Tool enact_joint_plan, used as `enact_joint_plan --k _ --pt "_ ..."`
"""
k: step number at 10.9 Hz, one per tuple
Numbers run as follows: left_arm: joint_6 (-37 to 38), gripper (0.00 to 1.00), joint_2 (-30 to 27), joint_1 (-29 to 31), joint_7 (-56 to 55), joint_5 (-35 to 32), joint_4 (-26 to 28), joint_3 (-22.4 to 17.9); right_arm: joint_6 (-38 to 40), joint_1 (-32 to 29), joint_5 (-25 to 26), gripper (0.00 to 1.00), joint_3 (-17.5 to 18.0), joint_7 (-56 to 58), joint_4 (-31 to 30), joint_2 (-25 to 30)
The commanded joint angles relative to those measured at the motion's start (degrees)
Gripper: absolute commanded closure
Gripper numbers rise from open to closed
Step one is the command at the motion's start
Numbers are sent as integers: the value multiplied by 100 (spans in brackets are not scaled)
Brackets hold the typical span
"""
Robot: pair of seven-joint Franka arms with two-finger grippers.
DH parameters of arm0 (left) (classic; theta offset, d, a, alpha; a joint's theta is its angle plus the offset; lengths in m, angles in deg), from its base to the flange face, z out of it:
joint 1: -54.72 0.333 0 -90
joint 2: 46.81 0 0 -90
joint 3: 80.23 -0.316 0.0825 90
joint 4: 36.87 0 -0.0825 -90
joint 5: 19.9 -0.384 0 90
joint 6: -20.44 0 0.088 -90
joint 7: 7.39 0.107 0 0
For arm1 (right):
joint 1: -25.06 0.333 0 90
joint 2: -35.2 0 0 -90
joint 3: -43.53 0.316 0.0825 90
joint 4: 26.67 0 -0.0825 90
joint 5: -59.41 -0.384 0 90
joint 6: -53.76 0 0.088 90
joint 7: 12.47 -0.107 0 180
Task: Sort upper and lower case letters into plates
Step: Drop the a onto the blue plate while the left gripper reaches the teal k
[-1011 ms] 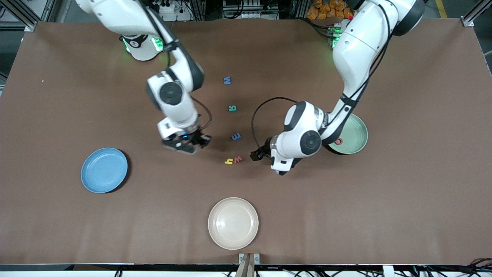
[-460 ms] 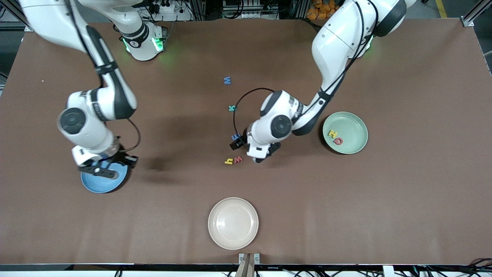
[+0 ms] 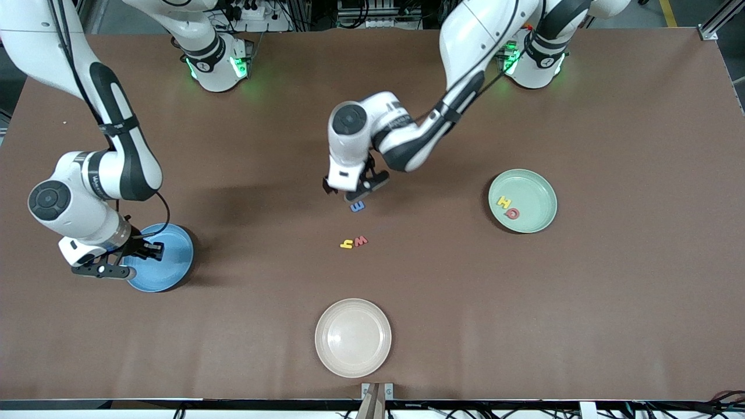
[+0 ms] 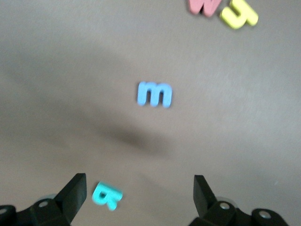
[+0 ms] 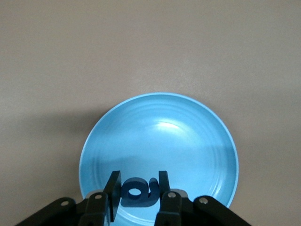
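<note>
My right gripper (image 3: 125, 261) is shut on a dark blue letter (image 5: 138, 192) and holds it over the blue plate (image 3: 170, 263), at the rim toward the right arm's end; the plate (image 5: 160, 136) has nothing in it. My left gripper (image 3: 354, 192) is open and hangs over a teal letter (image 4: 106, 195), which lies near one fingertip (image 4: 75, 188). A blue letter m (image 3: 357, 206) lies just nearer the camera. A yellow letter (image 3: 346, 244) and a red w (image 3: 361, 240) lie nearer still. The mint green plate (image 3: 535, 195) holds a yellow H (image 3: 503, 202) and a red Q (image 3: 512, 213).
A cream-beige plate (image 3: 353, 337) with nothing in it sits near the table's front edge. The left arm's forearm stretches over the table's middle and hides what lies under it.
My right gripper carried the dark blue letter from the table's middle to over the blue plate. My left gripper swung from near the green plate to over the teal letter.
</note>
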Motion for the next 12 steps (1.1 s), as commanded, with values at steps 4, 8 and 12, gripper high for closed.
enact_joint_plan --k 4,8,12 --pt "-73 0 -25 132 -38 -1220 722 353 23 -123 92 0 110 91 402 -143" --pt "-337 0 124 97 -117 -1202 731 433 66 -70 92 0 110 82 499 -144" --pt "-821 0 397 70 -100 -1211 757 441 93 -70 83 0 110 82 508 -135"
